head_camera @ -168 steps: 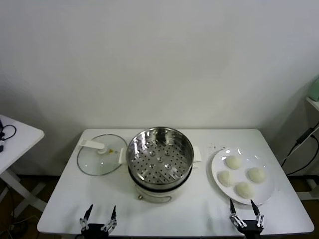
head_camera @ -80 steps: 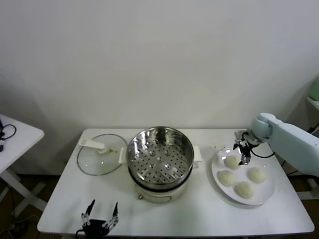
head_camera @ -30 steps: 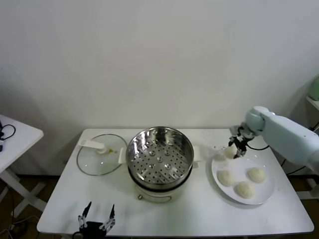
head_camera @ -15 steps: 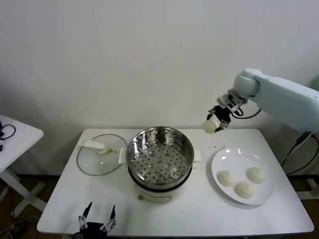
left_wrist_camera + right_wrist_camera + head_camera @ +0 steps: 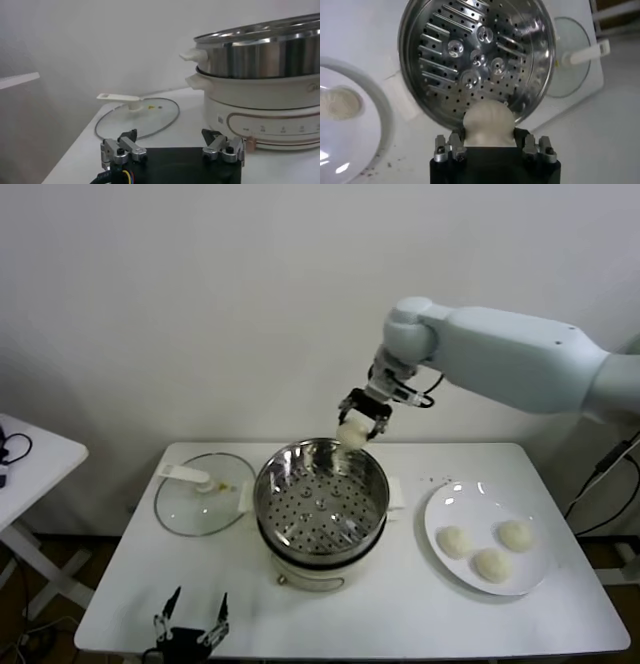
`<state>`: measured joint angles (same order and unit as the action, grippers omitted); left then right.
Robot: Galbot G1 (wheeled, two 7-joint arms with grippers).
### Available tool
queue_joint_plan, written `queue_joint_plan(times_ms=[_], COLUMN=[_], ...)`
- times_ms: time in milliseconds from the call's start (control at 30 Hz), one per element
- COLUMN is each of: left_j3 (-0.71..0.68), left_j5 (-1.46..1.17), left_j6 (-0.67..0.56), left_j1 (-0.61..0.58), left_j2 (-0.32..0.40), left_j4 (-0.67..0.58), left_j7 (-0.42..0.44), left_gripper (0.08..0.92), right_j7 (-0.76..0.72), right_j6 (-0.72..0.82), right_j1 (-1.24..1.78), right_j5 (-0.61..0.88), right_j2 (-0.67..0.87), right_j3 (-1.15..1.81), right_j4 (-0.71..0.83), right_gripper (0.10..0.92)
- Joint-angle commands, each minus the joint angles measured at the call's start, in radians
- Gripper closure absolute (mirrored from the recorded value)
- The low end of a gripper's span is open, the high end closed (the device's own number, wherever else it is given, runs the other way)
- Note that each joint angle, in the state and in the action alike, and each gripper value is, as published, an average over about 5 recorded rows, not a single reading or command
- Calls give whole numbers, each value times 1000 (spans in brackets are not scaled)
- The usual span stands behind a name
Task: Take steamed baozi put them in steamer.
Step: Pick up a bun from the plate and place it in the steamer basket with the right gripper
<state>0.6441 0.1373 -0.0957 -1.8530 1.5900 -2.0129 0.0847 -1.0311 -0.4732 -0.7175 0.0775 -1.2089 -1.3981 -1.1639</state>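
Note:
My right gripper is shut on a cream-white baozi and holds it in the air over the far rim of the steamer. In the right wrist view the baozi sits between the fingers above the steamer's perforated bottom. The basket is empty and sits on a white cooker base. Three more baozi lie on the white plate to the right. My left gripper is open and empty at the table's front left edge; it also shows in the left wrist view.
A round glass lid with a white handle lies flat on the table left of the steamer. It also shows in the left wrist view. A small white side table stands at the far left. A wall rises behind the table.
My right gripper took one baozi off the plate, lifted it and carried it left from above the plate to over the steamer's far rim. The left arm stayed parked.

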Motion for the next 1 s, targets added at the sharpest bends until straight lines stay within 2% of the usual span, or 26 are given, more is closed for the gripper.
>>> queue_joint_plan(times_ms=[33,233,1000], left_j3=[-1,2,3], left_j5=[-1,-3,-2], left_j6=[1,1,-1], left_j1=[0,2,20], left_j2=[1,-2,-4], left_j4=[-3,1,26], left_j7=[0,0,-1], left_gripper=[177,177,177], right_j7=[48,53,52], right_j6=[-173,-241,-273], right_j1=[124,198,262], right_j5=[-185,-276,-296], right_j2=[-169,-199,-230], right_j3=[6,41,84], right_j4=[144,233,318], right_gripper=[381,375,359])
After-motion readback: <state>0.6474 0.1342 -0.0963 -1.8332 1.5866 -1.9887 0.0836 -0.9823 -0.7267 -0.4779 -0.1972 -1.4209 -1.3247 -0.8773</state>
